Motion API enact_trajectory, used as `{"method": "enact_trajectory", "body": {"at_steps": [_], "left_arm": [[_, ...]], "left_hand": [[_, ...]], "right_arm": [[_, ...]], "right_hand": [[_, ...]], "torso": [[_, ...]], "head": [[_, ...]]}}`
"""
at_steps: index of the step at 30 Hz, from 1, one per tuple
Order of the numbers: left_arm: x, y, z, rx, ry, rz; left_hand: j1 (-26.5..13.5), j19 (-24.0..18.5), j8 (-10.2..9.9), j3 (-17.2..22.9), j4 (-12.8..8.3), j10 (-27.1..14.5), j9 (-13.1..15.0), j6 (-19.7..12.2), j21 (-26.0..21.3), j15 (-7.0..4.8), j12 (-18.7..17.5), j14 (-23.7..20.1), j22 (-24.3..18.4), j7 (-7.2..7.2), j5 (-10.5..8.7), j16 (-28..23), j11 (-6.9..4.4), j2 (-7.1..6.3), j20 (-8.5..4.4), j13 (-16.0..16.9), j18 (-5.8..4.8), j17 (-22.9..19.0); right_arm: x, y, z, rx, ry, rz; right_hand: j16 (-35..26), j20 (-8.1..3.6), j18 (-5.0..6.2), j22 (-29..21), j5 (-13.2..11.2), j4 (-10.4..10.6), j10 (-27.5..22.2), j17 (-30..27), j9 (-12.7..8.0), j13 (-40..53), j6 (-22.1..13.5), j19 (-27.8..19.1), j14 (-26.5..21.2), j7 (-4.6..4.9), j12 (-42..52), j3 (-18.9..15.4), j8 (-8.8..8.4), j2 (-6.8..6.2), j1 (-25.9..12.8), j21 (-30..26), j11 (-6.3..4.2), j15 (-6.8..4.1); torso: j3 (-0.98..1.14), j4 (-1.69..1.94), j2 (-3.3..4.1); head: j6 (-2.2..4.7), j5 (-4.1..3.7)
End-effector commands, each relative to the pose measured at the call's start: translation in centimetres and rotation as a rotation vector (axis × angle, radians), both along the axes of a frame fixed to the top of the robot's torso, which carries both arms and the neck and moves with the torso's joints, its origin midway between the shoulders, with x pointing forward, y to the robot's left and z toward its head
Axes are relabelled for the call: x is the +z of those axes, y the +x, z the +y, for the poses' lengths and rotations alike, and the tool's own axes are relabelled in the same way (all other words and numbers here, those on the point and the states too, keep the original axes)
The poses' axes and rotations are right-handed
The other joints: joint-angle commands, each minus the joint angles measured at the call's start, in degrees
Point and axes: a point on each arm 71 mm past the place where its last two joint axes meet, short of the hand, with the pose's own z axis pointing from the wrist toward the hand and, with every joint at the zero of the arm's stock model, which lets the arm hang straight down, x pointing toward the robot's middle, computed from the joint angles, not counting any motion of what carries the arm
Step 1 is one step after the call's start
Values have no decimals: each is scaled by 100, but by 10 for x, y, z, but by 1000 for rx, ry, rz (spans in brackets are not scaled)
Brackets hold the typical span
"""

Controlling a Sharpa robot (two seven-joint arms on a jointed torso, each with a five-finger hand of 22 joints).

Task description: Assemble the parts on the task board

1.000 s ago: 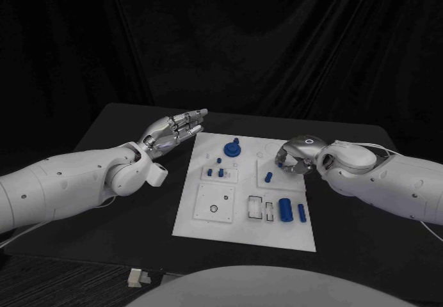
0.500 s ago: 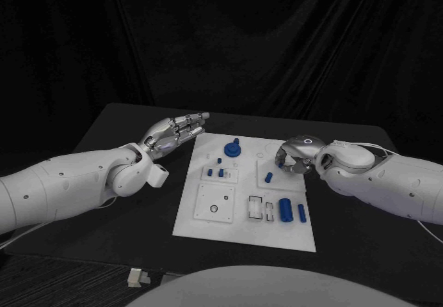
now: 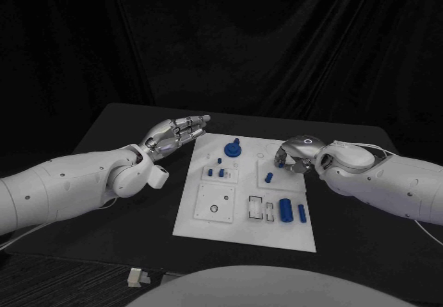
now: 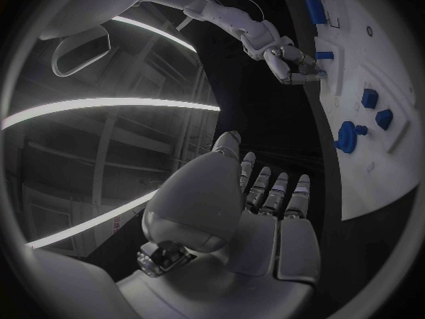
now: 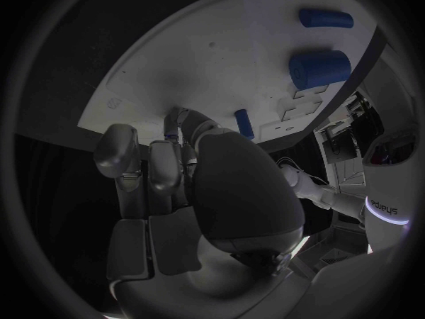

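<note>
The silver left hand [image 3: 173,135], left of centre, is flat with straight fingers and holds nothing. The silver right hand [image 3: 294,155] curls over the white rectangular task board [image 3: 242,220]; it holds a small blue peg between its fingertips.

Right hand [image 3: 297,155]: fingertips curled down at the task board [image 3: 242,220], a small blue peg pinched between them. Small blue peg [image 5: 244,124]: partly hidden behind the palm. Board recesses at 6 o'clock: contents too small to tell.
</note>
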Motion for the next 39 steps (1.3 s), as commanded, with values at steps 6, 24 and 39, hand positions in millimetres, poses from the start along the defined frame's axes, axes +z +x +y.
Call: {"method": "enact_trajectory", "body": {"at_steps": [6, 24, 39], "left_arm": [[13, -3, 2, -7, -138, -151], [10, -3, 4, -4, -126, -135], [5, -4, 4, -8, -118, -112]], "left_hand": [[61, 72, 39, 65, -3, 37, 12, 92, 31, 8, 61, 59, 34, 22, 27, 62, 28, -10, 4, 11, -81, 12], [60, 101, 28, 91, -11, 31, 5, 52, 42, 28, 67, 76, 53, 29, 24, 83, 51, -20, 4, 9, -114, 15], [57, 122, 21, 112, -17, 18, 2, 28, 49, 48, 65, 83, 65, 24, 23, 96, 77, -27, 3, 7, -141, 16]], "right_arm": [[5, -3, 1, 8, 65, -44], [6, -7, -5, -4, 60, -31], [8, -8, -6, -15, 54, -24]], "right_hand": [[-45, 24, 9, 731, -75, -47, 76, -35, 27, -8, 165, -27, -20, 209, -30, 68, -6, -43, 71, -18, -4, 9], [-124, 48, 19, 707, -280, 36, 63, -155, -4, -60, 63, -67, -60, 230, -173, 140, -154, -124, -108, -104, 28, 38], [-183, 56, 33, 688, -340, 51, 69, -233, -8, -66, 72, -99, -92, 226, -194, 148, -171, -138, -138, -183, 30, 43]], "torso": [[-5, -2, -4], [-8, -2, -9], [-10, -3, -12]], "head": [[0, 26], [0, 44], [0, 67]]}}
